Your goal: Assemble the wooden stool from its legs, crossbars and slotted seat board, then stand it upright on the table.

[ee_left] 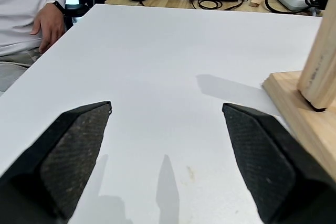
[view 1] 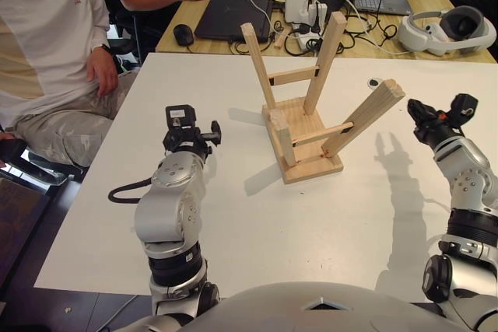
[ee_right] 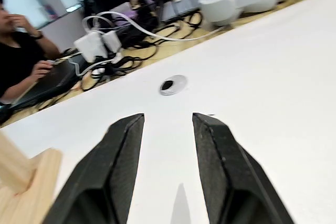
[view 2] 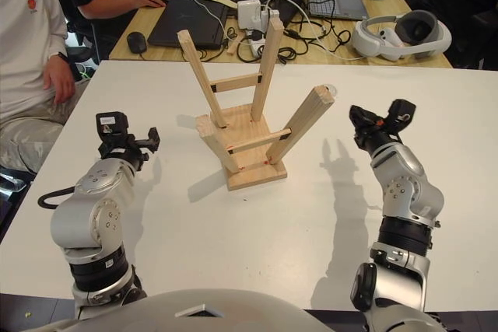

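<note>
Though legs-up on table (view 1: 233, 223), stool seat (view 1: 315, 167) part-hidden.

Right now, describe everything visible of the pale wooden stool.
The pale wooden stool stands upside down, its rectangular seat board flat on the white table. Four square-section legs point up, with two crossbars visible between them. The leg nearest the robot's right leans far outward. Nothing else touches it.
</note>
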Tool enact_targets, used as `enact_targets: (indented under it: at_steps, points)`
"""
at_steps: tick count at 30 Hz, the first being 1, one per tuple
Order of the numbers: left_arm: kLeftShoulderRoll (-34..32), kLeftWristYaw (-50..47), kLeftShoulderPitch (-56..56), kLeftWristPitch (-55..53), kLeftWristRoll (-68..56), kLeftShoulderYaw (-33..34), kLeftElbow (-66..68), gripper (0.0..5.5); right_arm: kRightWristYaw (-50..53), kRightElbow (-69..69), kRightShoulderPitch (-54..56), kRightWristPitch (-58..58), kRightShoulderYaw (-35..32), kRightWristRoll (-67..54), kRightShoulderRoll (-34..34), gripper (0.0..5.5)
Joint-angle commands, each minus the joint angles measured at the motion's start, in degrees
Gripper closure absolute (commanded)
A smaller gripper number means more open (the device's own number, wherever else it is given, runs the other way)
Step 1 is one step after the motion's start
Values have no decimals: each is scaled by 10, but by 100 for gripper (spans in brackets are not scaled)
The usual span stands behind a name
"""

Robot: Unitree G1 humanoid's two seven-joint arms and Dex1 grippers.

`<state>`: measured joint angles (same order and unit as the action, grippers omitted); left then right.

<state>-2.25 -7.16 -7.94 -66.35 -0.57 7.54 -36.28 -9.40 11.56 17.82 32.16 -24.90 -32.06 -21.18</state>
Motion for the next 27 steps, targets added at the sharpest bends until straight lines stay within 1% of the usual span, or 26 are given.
enact_targets:
  at_steps: [1,4,5,6,8,9,10,11,12,13,14,16,18,21,23,25,27]
  points:
    - [1,-9,8,25,7,40,7,158,22,8,30,-4,-21,-8,10,378]
    - [17,-21,5,19,3,82,-9,158,37,-6,40,8,-33,-26,21,378]
    - [26,-26,0,10,0,99,-14,158,41,-11,42,12,-34,-29,24,378]
    - [48,-36,-16,-19,-4,125,-27,158,55,-25,44,24,-35,-38,34,378]
    - [154,-67,-85,-108,-14,170,-62,158,101,-118,26,78,-9,-75,91,378]
    - [232,-85,-125,-145,-21,165,-71,158,131,-187,10,120,21,-118,143,378]
    - [316,-97,-160,-173,-35,145,-63,158,156,-255,-10,166,61,-176,193,378]
    - [402,-98,-180,-196,-54,110,-37,158,172,-315,-31,210,112,-247,231,378]
    - [460,-90,-185,-220,-71,78,-15,158,179,-356,-47,249,152,-302,248,378]
    - [501,-89,-178,-231,-83,60,-5,158,177,-379,-53,278,179,-334,248,378]
    - [520,-85,-170,-241,-93,47,4,158,174,-388,-53,295,185,-348,240,378]
    - [524,-91,-162,-242,-104,41,6,158,176,-379,-39,307,156,-349,216,378]
    - [508,-101,-156,-239,-110,39,0,158,179,-362,-24,309,126,-332,187,378]
    - [479,-104,-142,-247,-104,44,-18,158,173,-345,-6,295,102,-287,147,378]
    - [439,-103,-143,-252,-94,56,-32,158,147,-338,16,275,90,-258,107,378]
    - [392,-97,-152,-256,-87,77,-45,158,115,-324,45,260,68,-254,60,378]
    - [320,-86,-160,-259,-79,109,-64,158,95,-306,51,258,23,-281,16,378]
